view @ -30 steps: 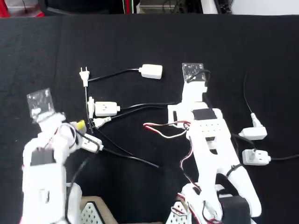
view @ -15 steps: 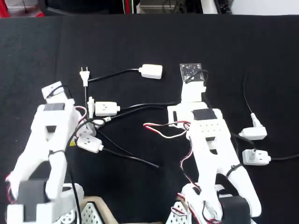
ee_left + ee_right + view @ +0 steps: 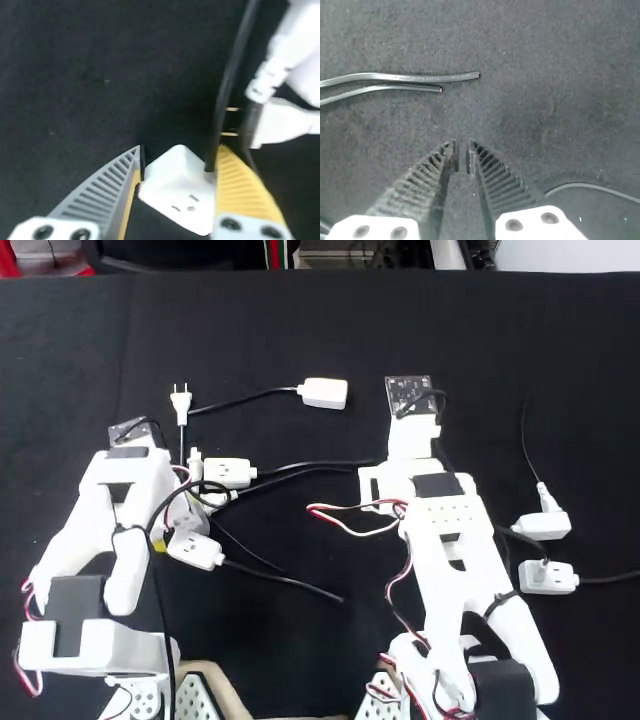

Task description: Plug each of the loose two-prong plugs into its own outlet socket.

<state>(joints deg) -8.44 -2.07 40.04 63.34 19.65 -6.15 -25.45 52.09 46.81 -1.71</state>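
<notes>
My left gripper (image 3: 177, 152) is open around a white outlet socket (image 3: 175, 192), its grey finger (image 3: 107, 192) on one side and its yellow finger (image 3: 240, 185) on the other. A black cable (image 3: 227, 95) runs past the yellow finger. In the high view that socket (image 3: 197, 550) lies by the left arm (image 3: 110, 530). Just beyond it are a white plug (image 3: 215, 500) and a second socket (image 3: 228, 472). A loose two-prong plug (image 3: 180, 400) lies farther back, beside the cable of a third socket (image 3: 323, 392). My right gripper (image 3: 462, 155) is shut over bare cloth, near two cut cable ends (image 3: 462, 76).
At the right lie two more white sockets (image 3: 542, 526) (image 3: 547, 576), each with a cable at it. The right arm (image 3: 440, 530) stretches up the middle, red and white wires (image 3: 345, 518) beside it. Black cables cross between the arms. The black cloth (image 3: 300, 330) continues behind.
The left arm swung in from the left and came down over the near socket, which now sits between its fingers. The right arm stayed still.
</notes>
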